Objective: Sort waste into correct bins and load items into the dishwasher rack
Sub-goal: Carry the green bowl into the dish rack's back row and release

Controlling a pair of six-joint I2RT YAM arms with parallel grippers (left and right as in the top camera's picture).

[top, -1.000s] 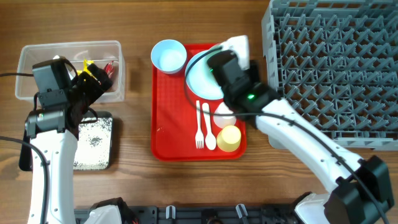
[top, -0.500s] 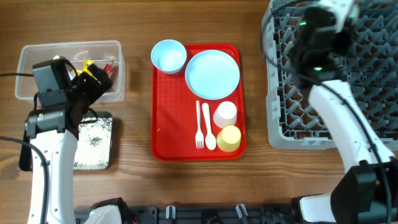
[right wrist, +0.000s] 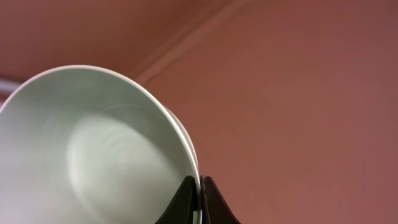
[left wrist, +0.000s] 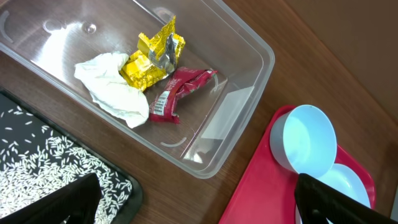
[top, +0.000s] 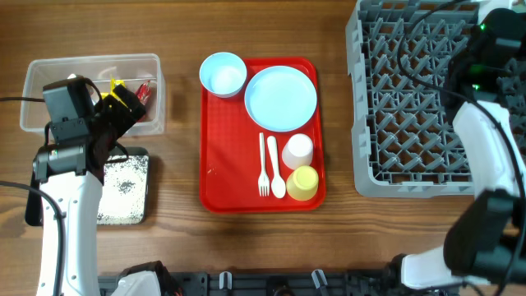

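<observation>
At far right, pale green round plastic bowl is clamped by right gripper. Left gripper is spread wide above clear rectangular plastic tub.

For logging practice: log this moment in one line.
left claw: open, by clear tub | right claw: shut on pale green bowl, over dishwasher rack

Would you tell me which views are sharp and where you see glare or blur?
Overhead view: evenly lit, sharp, soft shadows. Left wrist view: bright reflections on the clear plastic rectangular tub; the dark fingers look soft. Right wrist view: the pale green bowl takes up the lower left, slightly blurred.
</observation>
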